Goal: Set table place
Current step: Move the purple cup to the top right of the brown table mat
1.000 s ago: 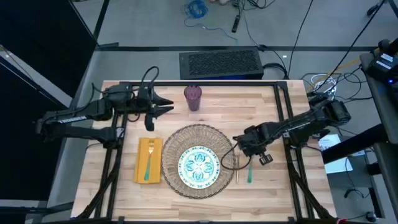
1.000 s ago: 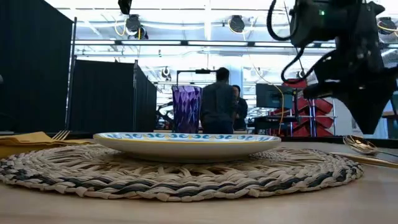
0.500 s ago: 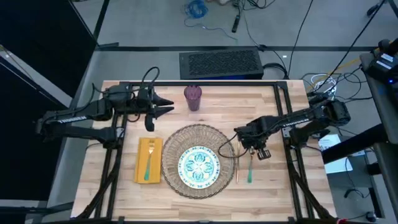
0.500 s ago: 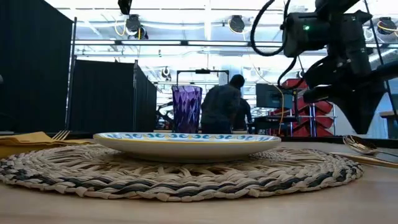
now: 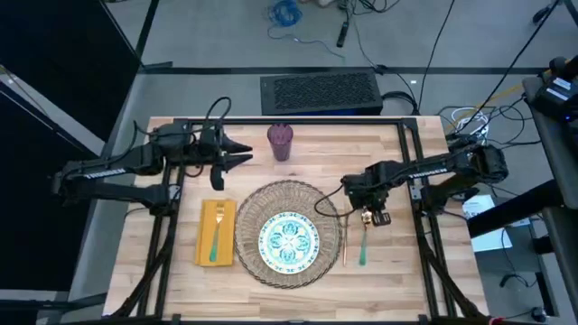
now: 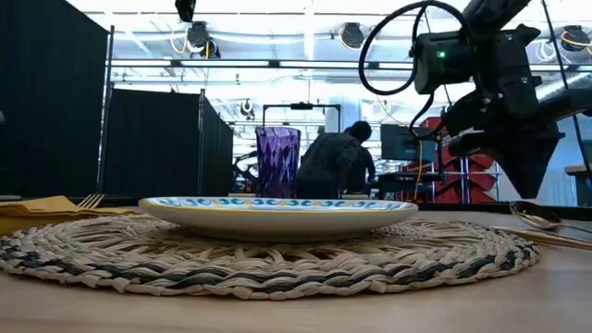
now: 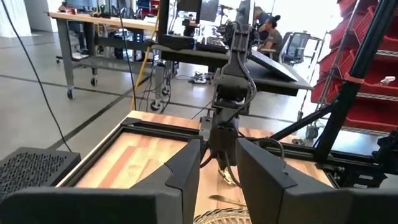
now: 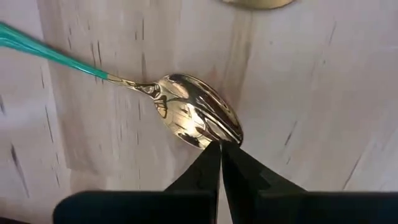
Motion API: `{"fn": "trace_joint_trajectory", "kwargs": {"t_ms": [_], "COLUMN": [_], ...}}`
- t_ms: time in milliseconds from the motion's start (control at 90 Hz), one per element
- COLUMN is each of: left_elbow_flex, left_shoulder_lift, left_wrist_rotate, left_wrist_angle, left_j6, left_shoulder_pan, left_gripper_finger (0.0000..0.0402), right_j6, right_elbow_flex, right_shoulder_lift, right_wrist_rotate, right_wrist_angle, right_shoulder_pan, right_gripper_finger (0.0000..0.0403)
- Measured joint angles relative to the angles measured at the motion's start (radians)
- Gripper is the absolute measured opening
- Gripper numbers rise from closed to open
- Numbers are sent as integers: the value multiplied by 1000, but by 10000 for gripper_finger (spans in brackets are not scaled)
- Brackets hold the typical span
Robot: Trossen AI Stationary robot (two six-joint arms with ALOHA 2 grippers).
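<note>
Most items are already placed: mat (image 5: 285, 231), plate (image 5: 289, 241), napkin (image 5: 215, 232) w/ fork (image 5: 216, 230), cup (image 5: 280, 142), spoon (image 8: 186, 117). Right gripper (image 8: 219, 149) closed, empty, above spoon; left gripper (image 7: 213, 163) apart, idle near cup.

Placemat (image 5: 287, 233): we find it at the middle of the bench (image 5: 388, 275), toward the near edge.
Plate (image 5: 288, 240): we see it on the placemat, about centred.
Napkin (image 5: 215, 231): just left of the placemat, flat on the bench.
Fork (image 5: 217, 229): lying on the napkin, lengthwise.
Cup (image 5: 280, 142): behind the placemat, near the far rail, upright.
Spoon (image 5: 363, 236): right of the placemat, on the bench.
Knife (image 5: 344, 242): between the spoon and the placemat's rim.
Right gripper (image 5: 369, 215): over the spoon's bowl end.
Left gripper (image 5: 242, 153): left of the cup, behind the napkin.
</note>
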State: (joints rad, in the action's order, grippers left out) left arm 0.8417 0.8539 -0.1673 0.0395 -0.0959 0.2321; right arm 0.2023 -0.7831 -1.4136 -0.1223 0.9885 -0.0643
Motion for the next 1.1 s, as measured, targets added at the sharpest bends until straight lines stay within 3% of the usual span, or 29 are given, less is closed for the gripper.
{"fn": "trace_joint_trajectory", "kwargs": {"t_ms": [300, 467, 633, 856, 978, 1100], "left_elbow_flex": [0, 0, 0, 0, 0, 0], "left_shoulder_lift": [0, 0, -4, -37, -53, -73], "left_wrist_rotate": [0, 0, -14, -26, -41, -41], "left_wrist_angle": [0, -1, 16, 57, 61, 81], "left_j6": [4, 6, 12, 60, 49, 37], "left_shoulder_pan": [0, 0, 0, 0, 0, -11], "left_gripper_finger": [88, 88, 88, 88, 88, 88], "right_j6": [-4, -348, -560, -948, -1112, -1238], "right_elbow_flex": [-75, -148, -134, 51, 181, 246], "right_shoulder_lift": [38, 55, 175, 347, 373, 373], "right_wrist_rotate": [40, 57, 176, 218, 235, 277], "right_wrist_angle": [29, 35, 216, 100, -28, -35], "right_shoulder_pan": [-13, -33, -10, 72, 121, 184], "right_gripper_finger": [0, 0, 0, 0, 0, 0]}}
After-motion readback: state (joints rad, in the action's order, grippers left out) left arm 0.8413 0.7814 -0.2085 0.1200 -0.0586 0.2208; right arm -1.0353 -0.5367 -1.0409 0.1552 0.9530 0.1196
